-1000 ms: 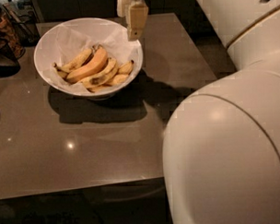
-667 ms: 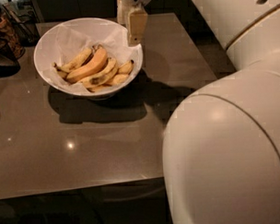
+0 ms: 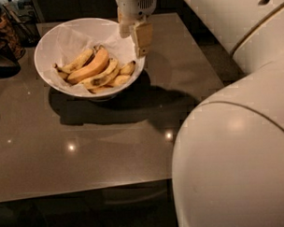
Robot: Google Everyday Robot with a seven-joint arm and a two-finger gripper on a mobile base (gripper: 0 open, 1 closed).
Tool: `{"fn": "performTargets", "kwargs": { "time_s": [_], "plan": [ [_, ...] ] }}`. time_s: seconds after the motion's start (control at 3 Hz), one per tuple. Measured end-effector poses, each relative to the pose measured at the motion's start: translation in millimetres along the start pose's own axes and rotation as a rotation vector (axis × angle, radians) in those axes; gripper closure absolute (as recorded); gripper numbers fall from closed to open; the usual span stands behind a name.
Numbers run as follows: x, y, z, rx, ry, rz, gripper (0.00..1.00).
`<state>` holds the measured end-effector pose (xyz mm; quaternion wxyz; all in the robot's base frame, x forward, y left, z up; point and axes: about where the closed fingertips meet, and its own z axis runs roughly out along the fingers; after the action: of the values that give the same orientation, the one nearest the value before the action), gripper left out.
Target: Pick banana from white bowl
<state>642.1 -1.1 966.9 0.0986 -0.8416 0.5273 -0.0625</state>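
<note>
On the brown table (image 3: pixel 110 140) the white bowl (image 3: pixel 42 72) holds bananas (image 3: pixel 91 65), probably soft and light. The gripper (image 3: pixel 132 43) hovers open over its rim; grip mid-body, gently.

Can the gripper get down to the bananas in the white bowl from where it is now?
Probably yes. The gripper hangs above the right rim of the white bowl. The bananas lie uncovered in the open bowl with nothing over them. It likely should shift toward the bowl's middle first, to miss the rim.

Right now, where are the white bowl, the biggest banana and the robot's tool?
white bowl (image 3: pixel 37 63): camera view, left rim.
banana (image 3: pixel 90 66): camera view, middle of the largest one.
tool (image 3: pixel 133 40): camera view, its lower end, over the bowl's right rim.
</note>
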Motion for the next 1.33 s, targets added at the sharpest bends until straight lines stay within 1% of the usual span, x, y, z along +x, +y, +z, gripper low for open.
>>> {"fn": "performTargets", "kwargs": {
  "time_s": [0.33,0.67,1.0,1.33],
  "plan": [
    [-5,2,5,-0.022,0.049,-0.086,0.43],
    [-18,-7,4,-0.021,0.090,-0.159,0.43],
    [-29,-18,5,-0.018,0.113,-0.210,0.45],
    [-32,-20,9,-0.030,0.130,-0.230,0.44]
  ]
}}
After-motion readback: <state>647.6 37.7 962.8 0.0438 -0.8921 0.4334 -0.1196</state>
